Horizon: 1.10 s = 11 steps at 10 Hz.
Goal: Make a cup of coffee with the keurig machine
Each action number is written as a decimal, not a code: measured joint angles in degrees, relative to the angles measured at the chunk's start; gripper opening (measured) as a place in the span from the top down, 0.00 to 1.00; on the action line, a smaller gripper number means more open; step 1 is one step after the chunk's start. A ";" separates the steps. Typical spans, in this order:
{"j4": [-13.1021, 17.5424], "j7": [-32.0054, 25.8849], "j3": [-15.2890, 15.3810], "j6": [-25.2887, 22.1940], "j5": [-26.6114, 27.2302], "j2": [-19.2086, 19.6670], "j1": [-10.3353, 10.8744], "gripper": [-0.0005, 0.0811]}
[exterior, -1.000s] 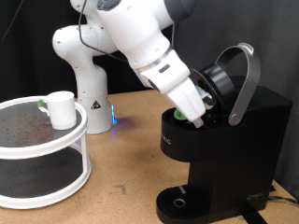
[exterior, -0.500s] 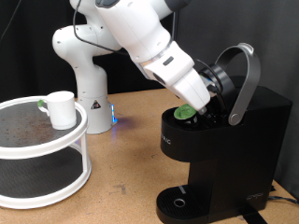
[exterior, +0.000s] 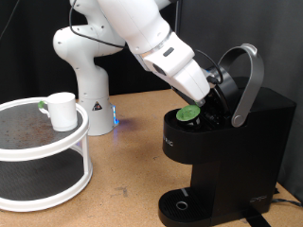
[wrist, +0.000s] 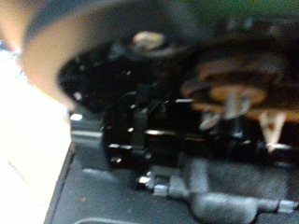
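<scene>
Now, machine: boxy matte-black keurig machine [exterior: 222,142], lid raised, green-topped pod [exterior: 189,113] tilted, not yet seated.
Tool: tool [exterior: 210,95] above pod; grip state unreadable.
Cup: plain white cup [exterior: 62,111] on white round shelf [exterior: 57,161], well apart from machine.
Risk: tool may snag the grey handle [exterior: 248,80].

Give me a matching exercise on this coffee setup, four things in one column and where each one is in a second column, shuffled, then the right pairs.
Things:
1. cup
2. green-topped pod
3. gripper
4. grey arched handle

Places:
A. raised above the keurig machine, with the lid open
B. on the top shelf of the white two-tier round stand, at the exterior view's left
C. just above the pod, at the open top of the machine
D. sitting tilted on the machine's open pod holder

Pairs: 1-B, 2-D, 3-C, 4-A
</scene>
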 joint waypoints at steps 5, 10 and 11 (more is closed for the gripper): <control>-2.28 0.84 0.38 0.96 -0.56 -0.05 0.12 0.01; -4.05 -2.78 0.27 8.04 6.54 -0.66 0.10 0.01; -4.02 -2.73 -0.13 8.40 6.68 -0.90 -0.18 0.01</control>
